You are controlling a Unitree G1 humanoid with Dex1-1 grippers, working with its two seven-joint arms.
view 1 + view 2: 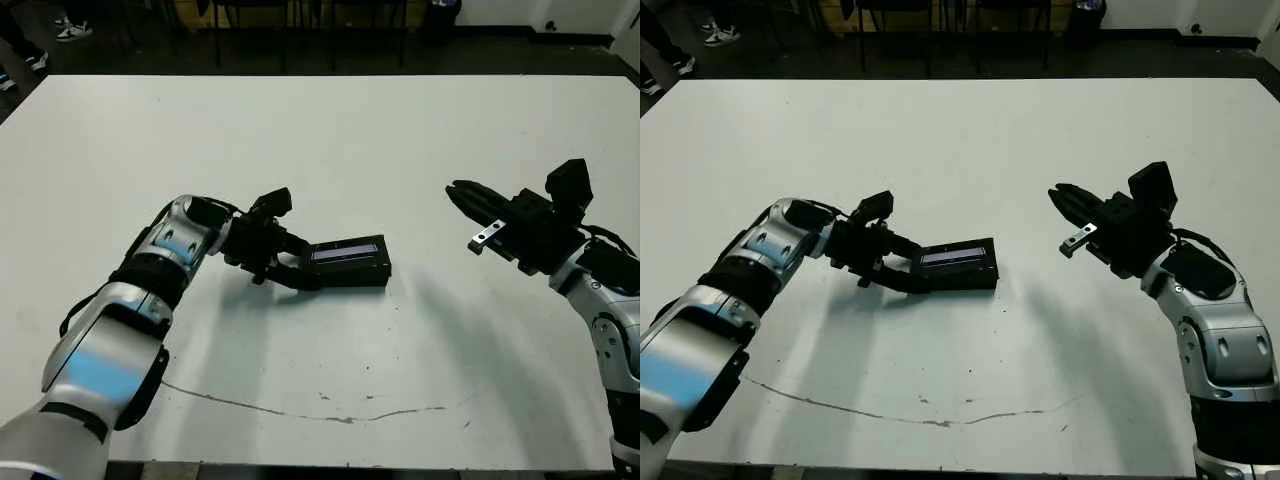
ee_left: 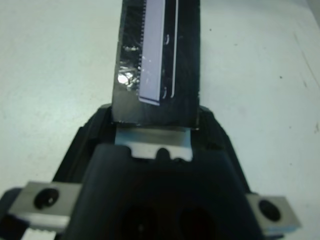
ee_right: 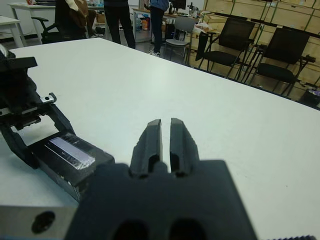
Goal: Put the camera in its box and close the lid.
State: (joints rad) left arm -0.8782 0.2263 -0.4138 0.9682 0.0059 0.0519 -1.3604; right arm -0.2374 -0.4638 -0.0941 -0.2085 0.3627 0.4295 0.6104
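The black box (image 1: 352, 266) lies on the white table, near the centre. The lid (image 1: 345, 252), black with a pale silvery strip, sits flat on top of it. The camera is hidden. My left gripper (image 1: 303, 273) is shut on the box's left end, one finger on each long side. The left wrist view shows that end of the box (image 2: 155, 60) wedged between the fingers. My right gripper (image 1: 458, 192) hovers to the right of the box, well apart from it and pointing past it. Its fingers (image 3: 150, 140) are pressed together and hold nothing.
A thin dark crack-like line (image 1: 300, 410) runs along the table near the front edge. Black chairs (image 3: 235, 45) and standing people (image 3: 117, 20) are beyond the table's far side. Bare white table (image 1: 330, 150) spreads behind and between the arms.
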